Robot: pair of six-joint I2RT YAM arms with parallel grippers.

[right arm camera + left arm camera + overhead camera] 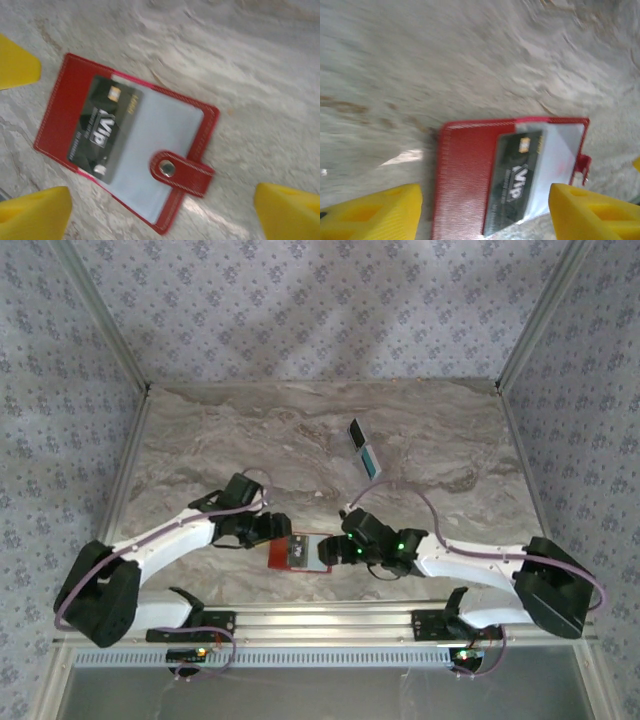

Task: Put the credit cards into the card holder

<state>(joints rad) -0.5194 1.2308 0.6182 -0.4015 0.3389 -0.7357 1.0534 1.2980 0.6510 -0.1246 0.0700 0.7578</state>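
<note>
The red card holder lies open on the marble table between my two grippers. A dark credit card marked VIP rests slanted on its pale inner pocket; whether it is tucked under the sleeve I cannot tell. The snap strap is folded over the pocket. My left gripper hovers open above the holder, its yellow fingers wide apart. My right gripper is also open, gripping nothing. A teal-blue card and a darker card lie further back.
Metal rails run along the near edge where the arm bases sit. Patterned walls close in the back and both sides. Bare marble stretches across the back left.
</note>
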